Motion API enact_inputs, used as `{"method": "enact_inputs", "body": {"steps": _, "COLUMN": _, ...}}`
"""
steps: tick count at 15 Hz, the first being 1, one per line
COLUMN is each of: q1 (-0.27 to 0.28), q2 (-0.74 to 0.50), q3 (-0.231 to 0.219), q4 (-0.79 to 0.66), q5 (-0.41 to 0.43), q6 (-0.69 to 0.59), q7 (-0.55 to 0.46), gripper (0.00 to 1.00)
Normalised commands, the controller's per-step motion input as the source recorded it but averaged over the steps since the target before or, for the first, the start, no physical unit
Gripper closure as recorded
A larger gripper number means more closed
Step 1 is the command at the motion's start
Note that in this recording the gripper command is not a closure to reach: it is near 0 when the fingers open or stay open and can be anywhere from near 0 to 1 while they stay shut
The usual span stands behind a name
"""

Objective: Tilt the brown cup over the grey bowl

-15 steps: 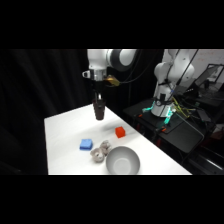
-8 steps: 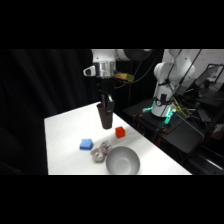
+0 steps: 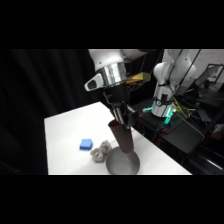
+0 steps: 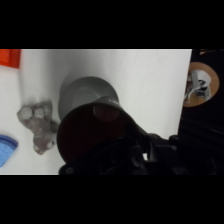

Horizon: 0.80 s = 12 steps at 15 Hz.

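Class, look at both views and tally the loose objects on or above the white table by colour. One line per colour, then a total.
Brown: 1, the brown cup
Grey: 2, the grey bowl and a lumpy object
Blue: 1, a block
Red: 1, a cube
Total: 5
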Motion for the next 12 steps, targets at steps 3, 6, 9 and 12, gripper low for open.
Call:
{"method": "enact_inputs", "body": {"steps": 3, "q1": -0.251, "q2": 0.57, "q3": 0.039, "q4": 0.65, "q5": 0.43, "q6": -0.57, "q7": -0.72, "gripper": 0.18}}
{"method": "enact_inputs", "body": {"steps": 6, "q1": -0.278, "q2": 0.49, "q3": 0.081, "q4": 0.62, "q5": 0.309, "q6": -0.71, "q7": -0.5, "gripper": 0.18}}
{"method": "enact_inputs", "body": {"steps": 9, "q1": -0.229, "q2": 0.37, "q3": 0.102, "q4": 0.58, "q5": 0.254, "q6": -0.81, "q7": -0.24, "gripper": 0.18}}
{"method": "enact_inputs", "body": {"steps": 12, "q1": -0.151, "q2": 0.36, "q3": 0.099, "q4": 0.53, "q5": 0.275, "q6": -0.78, "q7": 0.0, "gripper": 0.19}}
